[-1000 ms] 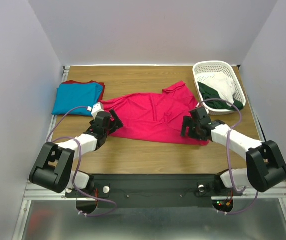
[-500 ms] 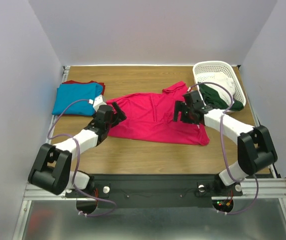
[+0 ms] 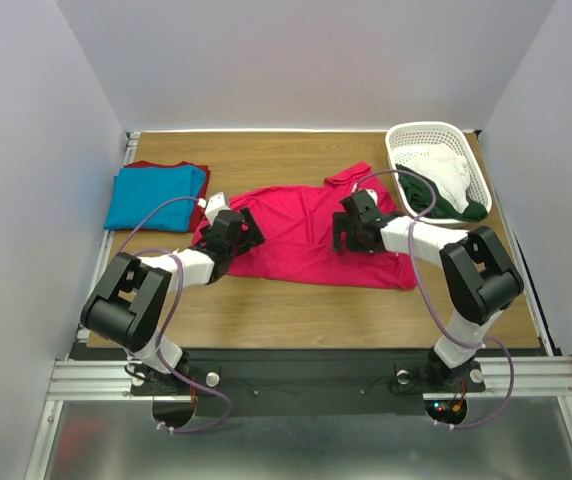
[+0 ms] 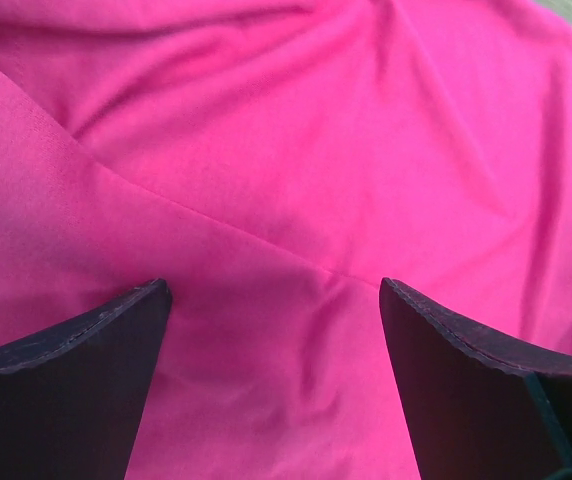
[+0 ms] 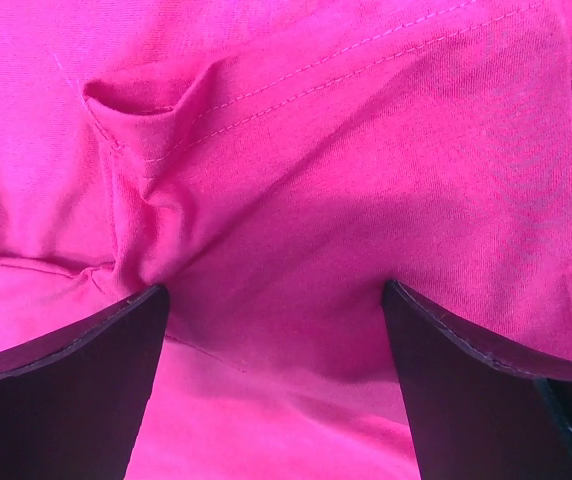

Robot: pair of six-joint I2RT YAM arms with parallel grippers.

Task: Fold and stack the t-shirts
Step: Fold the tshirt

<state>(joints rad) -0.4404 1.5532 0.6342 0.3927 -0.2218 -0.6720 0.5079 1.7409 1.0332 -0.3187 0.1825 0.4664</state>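
White walls [image 3: 296, 60] are seen around a wooden tabletop [image 3: 296, 300]. The pink shirt [image 3: 301, 240] is spread out in the middle of it, with some creases. The left gripper [image 3: 244, 230] is held low over the shirt's left side. Its jaws are spread wide and nothing is pinched. The right gripper [image 3: 344, 232] is held low over the right side, by a stitched fold, and its jaws are spread wide too. The blue shirt [image 3: 154, 197] is laid folded at the far left, on top of the dark red shirt [image 3: 166, 165]. White and green clothes [image 3: 444, 178] are piled in the basket [image 3: 431, 133] at the far right.
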